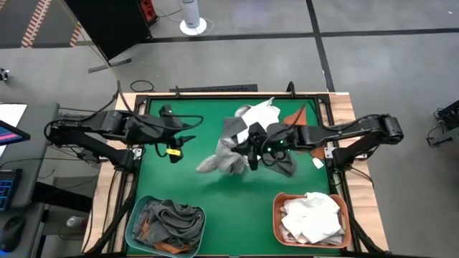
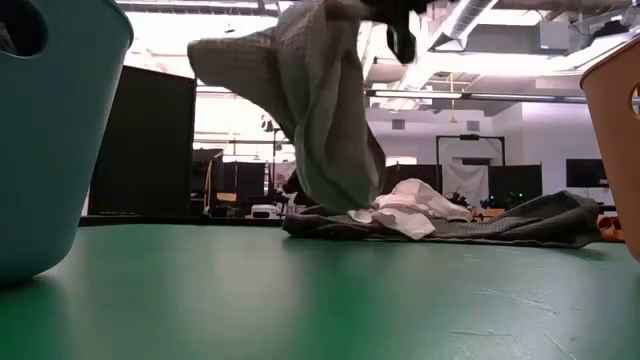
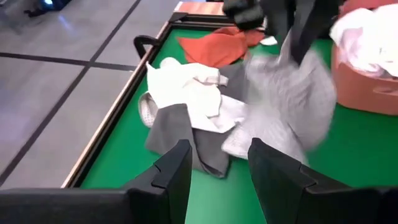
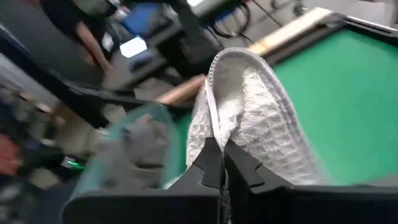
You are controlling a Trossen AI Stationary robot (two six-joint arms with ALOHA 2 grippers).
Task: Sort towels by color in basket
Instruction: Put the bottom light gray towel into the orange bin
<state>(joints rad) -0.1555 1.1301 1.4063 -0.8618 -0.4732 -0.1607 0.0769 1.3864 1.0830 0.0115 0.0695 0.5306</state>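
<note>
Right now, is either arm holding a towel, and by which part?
The right pincer is shut on a light grey towel, pinching a fold at its edge so it hangs above the table. The left pincer holds nothing.

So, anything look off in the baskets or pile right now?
One oddity: the teal basket holds dark grey towels with rust orange cloth mixed in. The right gripper is shut on a light grey towel above the pile.

table: green mat top with a wood edge
far side: messy pile of towels, white, dark grey, rust orange
near left corner: teal basket, dark towels inside
near right corner: orange basket, white ones inside
</note>
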